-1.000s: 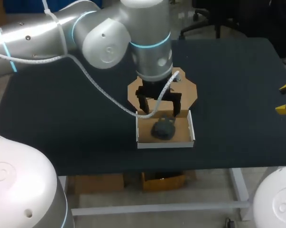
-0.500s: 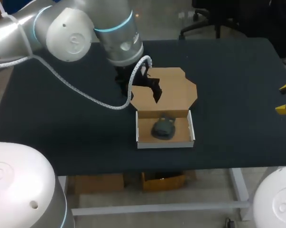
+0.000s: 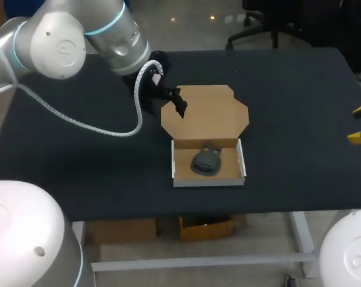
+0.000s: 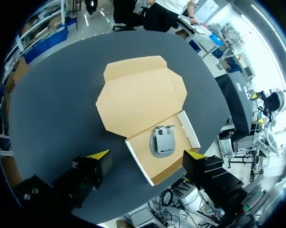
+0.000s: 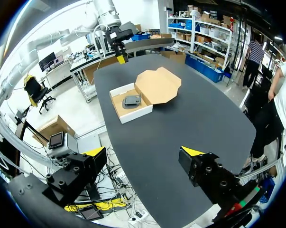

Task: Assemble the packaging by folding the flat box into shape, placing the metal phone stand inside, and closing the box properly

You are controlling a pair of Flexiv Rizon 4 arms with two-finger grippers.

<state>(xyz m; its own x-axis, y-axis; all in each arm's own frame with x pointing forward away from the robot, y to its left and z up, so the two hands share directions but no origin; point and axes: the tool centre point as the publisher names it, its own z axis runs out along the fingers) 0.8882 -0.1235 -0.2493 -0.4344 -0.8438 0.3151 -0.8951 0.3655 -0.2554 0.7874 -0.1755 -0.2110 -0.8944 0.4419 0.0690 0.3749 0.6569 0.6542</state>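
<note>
Head view: the box [image 3: 207,181] sits folded up in the middle of the frame with the phone stand [image 3: 205,162] already inside. Its lid [image 3: 213,113] lies flat on the table [image 3: 78,149] just above it. The left gripper [image 3: 162,98] hangs over the lid's upper-left corner, not touching it as far as I can tell. The right gripper [image 3: 360,124] is parked at the right edge, well apart.

Left wrist view: the fingers are spread wide and holding nothing, with the box ahead of them and the lid on its far side.

Right wrist view: these fingers are spread and empty too, with the box well ahead.

So I'd say closing the lid is what's left. My take: hook a fingertip under the lid's far edge, swing it over the hinge slowly so the box doesn't skid, and tuck the front flap inside the wall. Bringing the right gripper in to pin the box would probably help.
</note>
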